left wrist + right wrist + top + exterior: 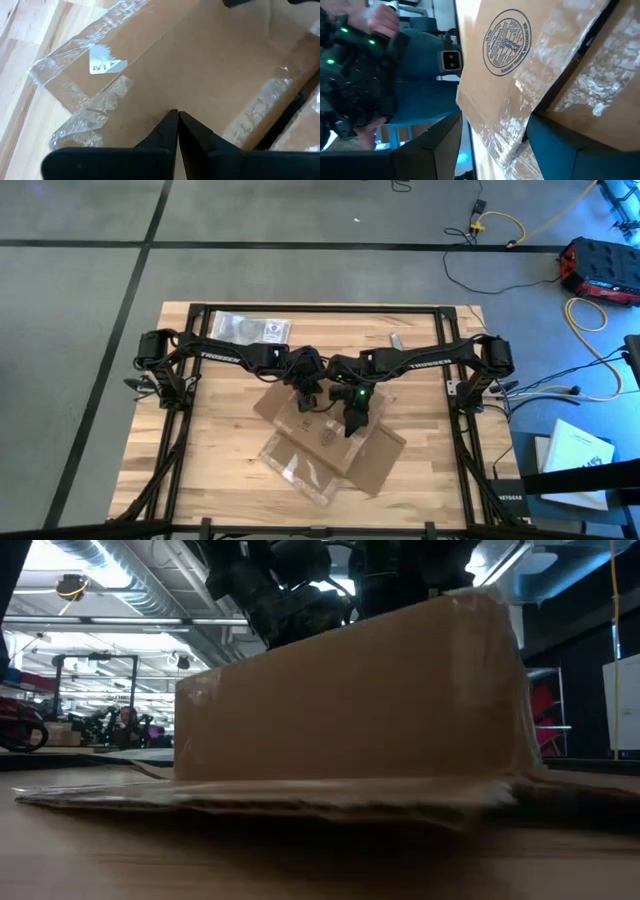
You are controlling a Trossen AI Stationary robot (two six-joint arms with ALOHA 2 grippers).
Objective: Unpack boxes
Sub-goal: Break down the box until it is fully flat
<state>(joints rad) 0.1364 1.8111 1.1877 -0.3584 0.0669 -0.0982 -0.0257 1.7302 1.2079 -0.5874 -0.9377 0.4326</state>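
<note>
Two claws of mine meet over the middle of the wooden desk (pixel 200 440). My left claw (pixel 177 117) is pinched fully closed, its tips resting just above the brown cardboard box (pixel 330 435), on a panel crossed by shiny clear tape strips (pixel 95 112) and a small white label (pixel 105 65). My right claw (pixel 492 135) sits just beside it, fingers partly spread at a taped edge (pixel 505 65) of that box's top, which bears a round printed stamp (pixel 507 42). The box lies directly under both claws, flaps splayed flat. A clear plastic bag (pixel 245 328) lies well beyond my left claw, at the desk's far edge.
</note>
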